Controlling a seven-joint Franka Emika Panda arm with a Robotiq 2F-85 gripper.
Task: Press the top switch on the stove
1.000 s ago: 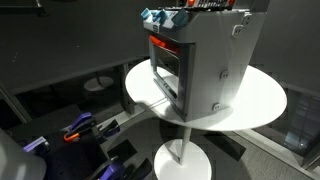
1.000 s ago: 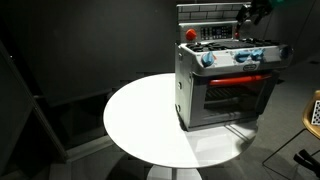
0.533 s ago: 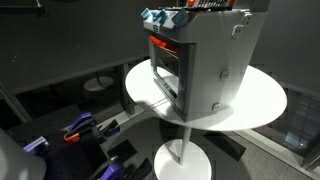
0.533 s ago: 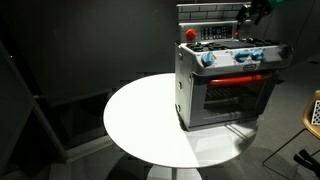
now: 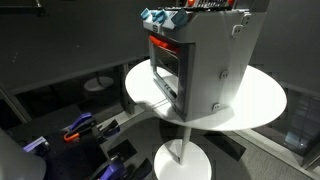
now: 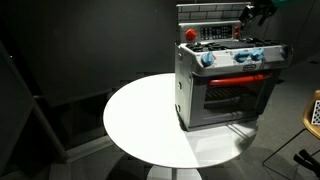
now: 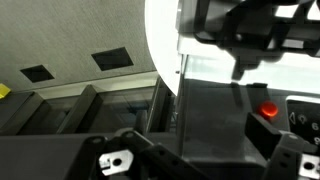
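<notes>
White round tabletop [image 6: 140,120] takes the left and middle in an exterior view. Grey toy stove [image 6: 228,90] stands upright at the tabletop's right edge, with its front facing the camera. On its front are light-blue knobs [image 6: 208,58], then a red-orange strip [image 6: 240,78] and a dark oven window [image 6: 235,100] below it. 1 red knob [image 6: 191,34] sits at the cooktop's left rear corner. The gripper [image 6: 255,12] hangs over the stove's right rear corner, close to the backsplash top. It is dark and small, so I cannot tell how far apart the jaws are. In the wrist view the fingers come in blurred from the bottom edge, with the red knob low on the right.
</notes>
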